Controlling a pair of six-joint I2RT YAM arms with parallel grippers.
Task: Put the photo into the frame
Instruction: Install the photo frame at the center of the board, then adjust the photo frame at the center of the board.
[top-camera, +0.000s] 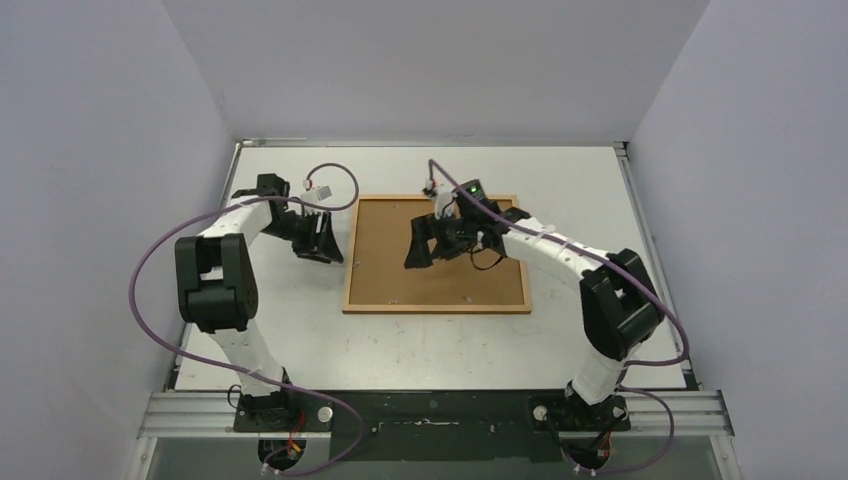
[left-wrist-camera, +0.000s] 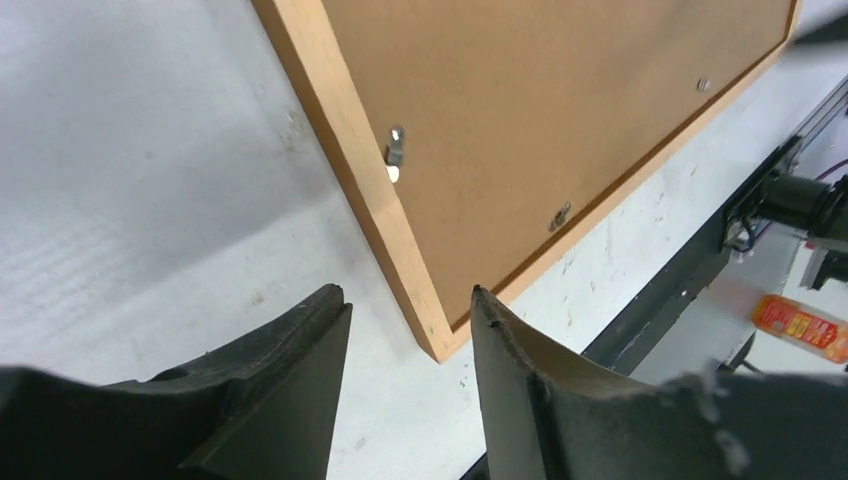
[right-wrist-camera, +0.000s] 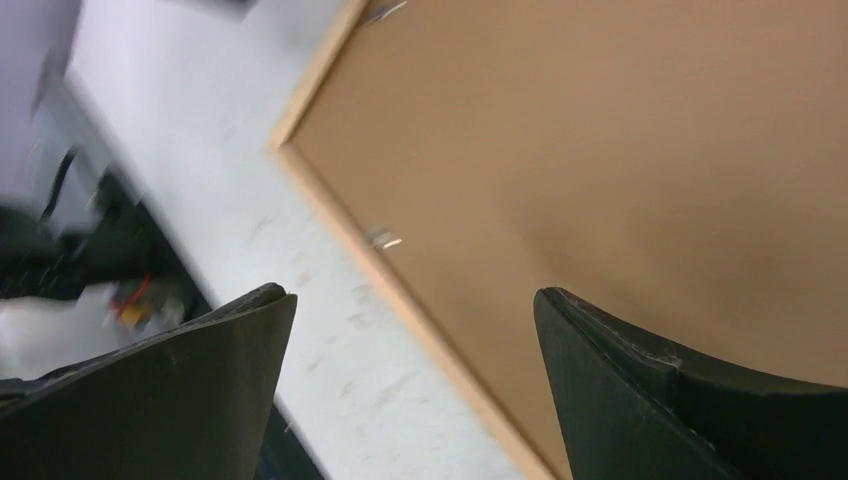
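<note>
Frame lies back-up on the counter, its near corner just ahead of the left fingers, which stand partly open and grip nothing. The right fingers hang spread wide and empty above the brown backing sheet. That sheet, with metal clips at its edges, covers the opening, so pane and photo cannot be seen; the right wrist view is blurred, and an orange label past the left fingers, off the counter, carries print too small to read.
</note>
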